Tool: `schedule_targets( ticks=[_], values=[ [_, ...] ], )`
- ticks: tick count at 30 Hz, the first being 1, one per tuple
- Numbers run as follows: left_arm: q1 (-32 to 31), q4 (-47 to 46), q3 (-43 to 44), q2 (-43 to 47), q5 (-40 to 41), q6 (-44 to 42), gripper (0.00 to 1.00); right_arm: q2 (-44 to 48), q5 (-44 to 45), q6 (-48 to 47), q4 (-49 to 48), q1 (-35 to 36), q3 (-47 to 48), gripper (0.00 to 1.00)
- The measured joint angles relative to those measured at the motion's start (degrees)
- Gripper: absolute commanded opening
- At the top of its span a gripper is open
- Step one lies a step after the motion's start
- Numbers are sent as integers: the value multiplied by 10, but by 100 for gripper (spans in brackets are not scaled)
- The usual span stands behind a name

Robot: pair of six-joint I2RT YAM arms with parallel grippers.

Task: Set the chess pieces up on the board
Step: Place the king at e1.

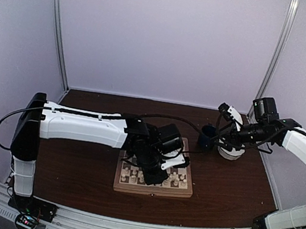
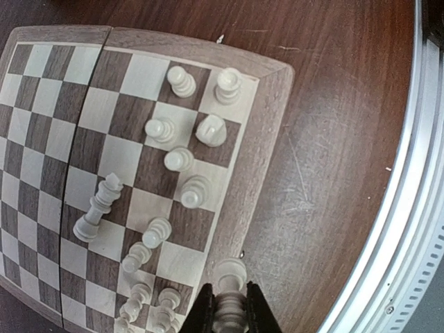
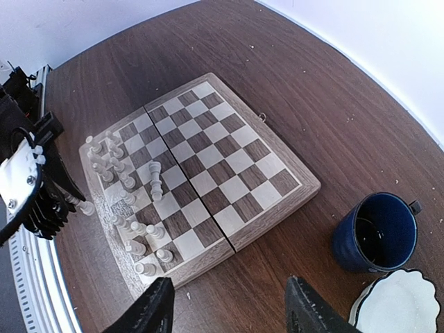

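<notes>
A cream chess piece (image 2: pixel 229 291) lies lengthwise between the left fingers (image 2: pixel 202 313), which pinch it, its head pointing past their tips over the near rim of the board (image 2: pixel 267 139). Other chess pieces (image 2: pixel 182 159) stand on the near rows. The right fingers (image 3: pixel 150 310) are partly open, empty, above the tabletop (image 3: pixel 312 90).

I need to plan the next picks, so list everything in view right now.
board: one, dark brown and cream checks, mid-table.
chess pieces: roughly a dozen, cream-white, clustered on the board's near rows.
held piece: one, cream-white, over the board's near rim.
mug: one, dark blue, right of the board.
bowl: one, white scalloped, beside the mug.
table: one, dark brown wood.
left gripper: shut on the held piece.
right gripper: open, empty.
</notes>
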State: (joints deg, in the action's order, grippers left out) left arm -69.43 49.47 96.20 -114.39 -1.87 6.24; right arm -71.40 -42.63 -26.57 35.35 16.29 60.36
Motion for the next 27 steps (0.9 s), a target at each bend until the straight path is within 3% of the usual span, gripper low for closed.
schedule_targets(
  ticks=[14, 27],
  values=[
    [24, -11, 6, -19, 25, 15, 3, 0, 1, -2, -2, 0, 0, 58],
    [32, -29, 6, -40, -11, 23, 3, 0, 1, -3, -2, 0, 0, 58]
  ],
)
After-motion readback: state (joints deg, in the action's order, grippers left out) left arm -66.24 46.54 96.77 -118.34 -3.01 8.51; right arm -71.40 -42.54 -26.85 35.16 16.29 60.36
